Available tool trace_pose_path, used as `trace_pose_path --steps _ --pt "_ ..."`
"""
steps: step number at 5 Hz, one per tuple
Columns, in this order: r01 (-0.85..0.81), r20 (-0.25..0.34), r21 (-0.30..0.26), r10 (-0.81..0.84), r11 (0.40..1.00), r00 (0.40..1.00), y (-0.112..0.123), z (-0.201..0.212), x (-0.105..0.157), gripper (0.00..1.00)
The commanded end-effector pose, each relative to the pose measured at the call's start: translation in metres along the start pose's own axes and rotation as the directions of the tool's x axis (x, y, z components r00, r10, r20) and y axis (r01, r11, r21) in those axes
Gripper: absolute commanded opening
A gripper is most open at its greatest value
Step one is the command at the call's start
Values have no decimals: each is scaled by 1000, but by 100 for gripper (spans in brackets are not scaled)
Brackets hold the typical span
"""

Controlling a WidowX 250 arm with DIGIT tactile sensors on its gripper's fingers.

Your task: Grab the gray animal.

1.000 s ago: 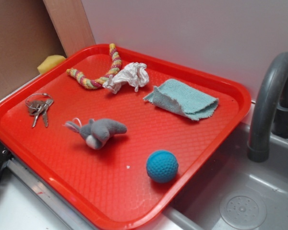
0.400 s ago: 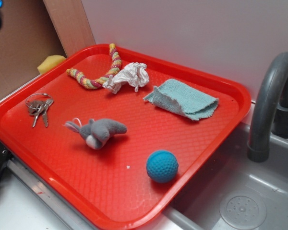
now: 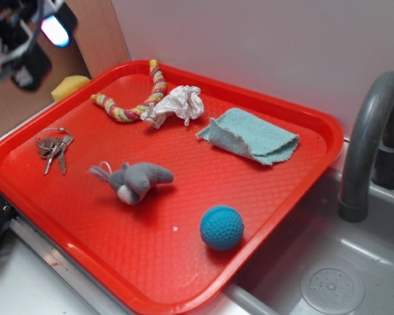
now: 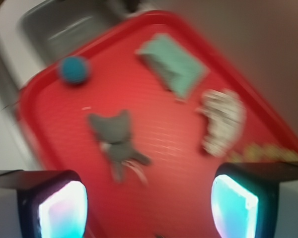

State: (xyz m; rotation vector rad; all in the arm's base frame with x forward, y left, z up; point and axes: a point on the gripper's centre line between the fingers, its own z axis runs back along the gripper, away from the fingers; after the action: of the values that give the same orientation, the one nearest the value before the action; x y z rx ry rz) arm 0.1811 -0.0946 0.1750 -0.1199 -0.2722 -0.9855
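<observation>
Six things lie on one red tray [image 3: 302, 174]: one gray animal [image 3: 136, 180], one blue ball [image 3: 221, 228], one teal cloth [image 3: 253, 136], one white paper wad [image 3: 176, 104], one striped rope [image 3: 139, 98] and one bunch of keys [image 3: 52, 148]. The animal rests on its side near the tray's middle, toward the front edge, its pale ears pointing at the keys and its white muzzle facing the front. It touches nothing else. The ball sits near it at the tray's front right, apart from it. The cloth lies folded at the back right. The wad sits at the back, touching the rope, which bends in a V toward the rear rim. The keys lie at the left side, well apart from the animal.

One gripper [image 3: 27, 33] hangs blurred at the upper left of the exterior view, above and beyond the tray's left corner, well away from the animal. The wrist view, also blurred, shows its two fingers [image 4: 59, 206] spread wide with nothing between them, and the animal [image 4: 116, 139] below on the tray [image 4: 35, 114].

One yellow sponge [image 3: 68, 86] sits behind the tray's left corner. One gray faucet [image 3: 371, 141] stands at the right over one sink [image 3: 354, 275].
</observation>
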Motion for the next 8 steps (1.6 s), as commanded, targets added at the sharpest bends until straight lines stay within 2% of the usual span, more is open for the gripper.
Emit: trace_pose_path --steps 1,2,3,4,5,6,7,8 --pt "283 -33 -195 -294 939 955 -22 -66 1 100" --pt "291 -14 -205 -300 935 954 -8 -88 4 100" --pt "353 -11 -238 -366 905 930 -22 -108 14 100" --pt "459 6 -292 -479 839 878 -38 -119 11 100" --pt "483 11 -340 -511 806 860 -44 -124 8 0" --pt "451 -21 -289 -476 844 879 -42 -123 6 0" --pt "361 -75 -202 -382 910 921 -35 -106 8 0" --pt "160 -98 -40 -163 986 982 -14 -51 -7 0"
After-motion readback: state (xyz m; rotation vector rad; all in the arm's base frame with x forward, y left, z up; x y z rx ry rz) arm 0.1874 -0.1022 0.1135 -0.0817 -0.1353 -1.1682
